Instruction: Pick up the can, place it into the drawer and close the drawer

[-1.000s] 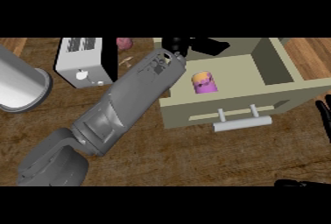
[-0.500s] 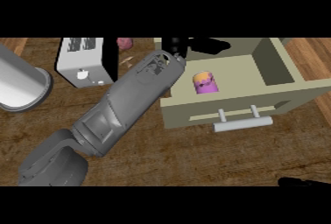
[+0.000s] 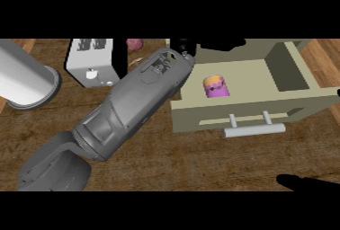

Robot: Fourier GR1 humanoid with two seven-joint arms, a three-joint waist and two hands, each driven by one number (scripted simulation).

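The can [image 3: 216, 86], purple with an orange top, lies inside the open beige drawer [image 3: 199, 112] at the upper right, apart from both hands. My left forearm crosses the counter from the lower left. My left hand [image 3: 216, 44] is over the drawer's back edge, beyond the can, open and holding nothing; the picture's upper edge cuts it off. The drawer's front panel carries a grey bar handle [image 3: 254, 130]. Only the dark fingers of my right hand [image 3: 306, 182] show, low at the right edge and well in front of the drawer, lying straight.
A white toaster [image 3: 93, 63] stands at the back, left of my left forearm. A large grey-white cylinder [image 3: 26, 81] stands at the far left. A small pink object [image 3: 135, 43] peeks out behind the toaster. Wooden counter top [image 3: 199, 157] lies before the drawer.
My right hand has come slightly further into view at the lower right. The left arm and the can in the drawer have barely moved.
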